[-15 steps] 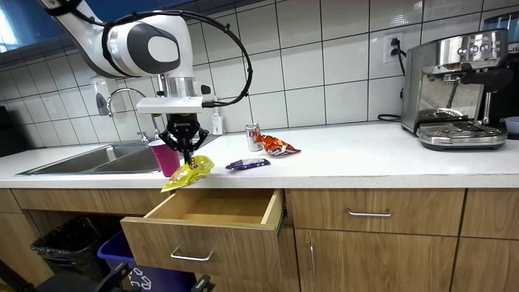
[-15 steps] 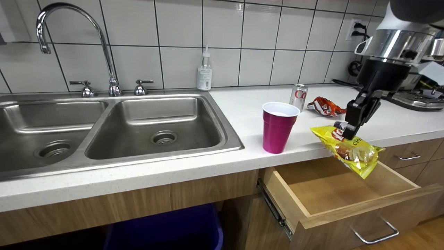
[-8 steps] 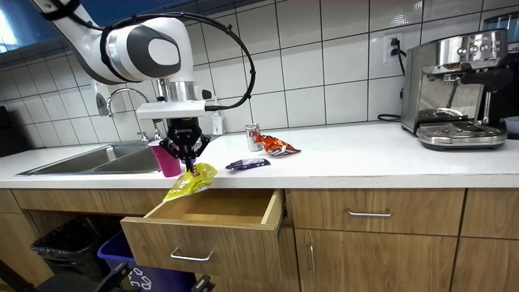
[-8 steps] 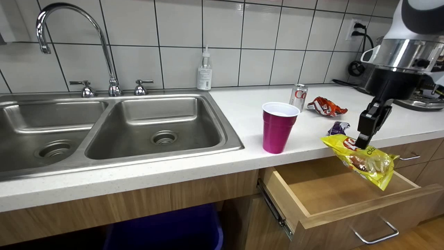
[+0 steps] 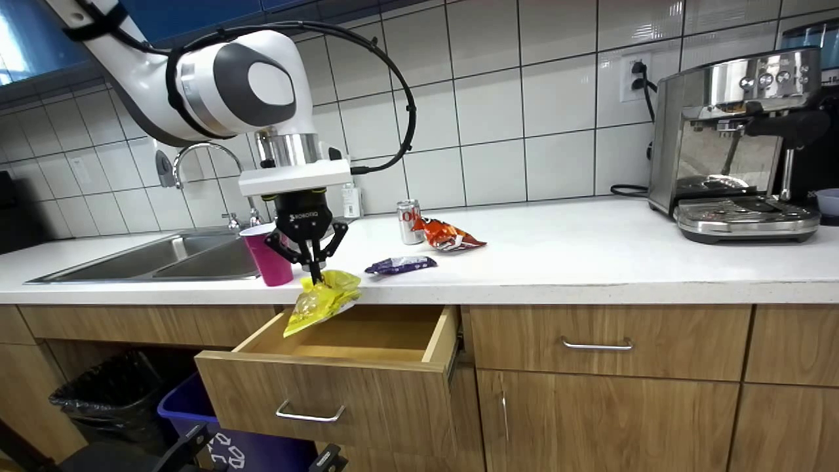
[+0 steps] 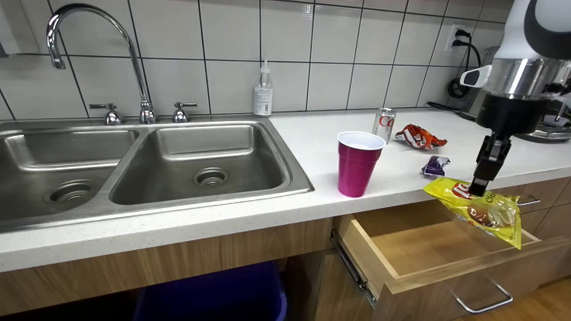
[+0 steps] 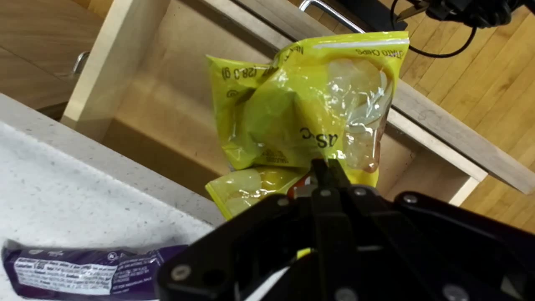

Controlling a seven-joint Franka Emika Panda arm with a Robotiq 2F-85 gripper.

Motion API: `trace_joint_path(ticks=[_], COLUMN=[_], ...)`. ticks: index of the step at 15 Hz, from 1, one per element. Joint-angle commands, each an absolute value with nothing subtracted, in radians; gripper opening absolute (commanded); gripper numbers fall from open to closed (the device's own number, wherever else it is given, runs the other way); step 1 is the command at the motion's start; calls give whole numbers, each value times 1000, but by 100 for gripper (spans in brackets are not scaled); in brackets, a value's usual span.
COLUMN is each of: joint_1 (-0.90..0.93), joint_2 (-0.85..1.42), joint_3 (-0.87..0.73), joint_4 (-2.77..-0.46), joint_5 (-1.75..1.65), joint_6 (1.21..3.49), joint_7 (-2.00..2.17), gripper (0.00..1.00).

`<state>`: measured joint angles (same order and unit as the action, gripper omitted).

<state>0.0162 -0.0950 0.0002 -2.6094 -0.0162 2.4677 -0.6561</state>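
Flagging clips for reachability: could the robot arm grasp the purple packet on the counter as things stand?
No: its end effector is pinching the yellow chip bag. Otherwise the way looks free; the purple packet lies close by on the counter, nothing covering it.

Exterior views toward the tile wall [image 5: 491,105], close wrist view downward, drawer [image 5: 354,387] in all three.

The light is bright and even on the surface [image 5: 557,242]. In an exterior view, glare is strong on the cabinet [image 5: 180,13], weak on the tiles [image 5: 488,98]. Below, the bin [image 6: 223,290] is in shadow. In the wrist view, the bag [image 7: 309,104] shines in white spots, but the hand [image 7: 327,165] is almost black. Small print on the wrapper [image 7: 83,274] is blurred.
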Motion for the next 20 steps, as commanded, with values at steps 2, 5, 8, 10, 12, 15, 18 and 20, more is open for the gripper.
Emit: trace_joint_path(ticks=[2, 5, 8, 10, 12, 15, 18, 20], joint_1=[31, 38, 42, 45, 47, 50, 49, 46], joint_2=[-60, -29, -3, 17, 38, 73, 111, 140], joint_3=[-6, 2, 11, 17, 25, 37, 48, 51], joint_4=[-2594, -2585, -2577, -2569, -2561, -2550, -2539, -2529], joint_5=[-32, -35, -73, -115, -145, -186, -224, -254], joint_6=[2474, 2487, 2494, 2502, 2512, 2548, 2606, 2642], joint_7=[-771, -844, -913, -962, -1010, -1065, -1087, -1085], gripper=[0, 0, 0, 0, 0, 0, 0, 0])
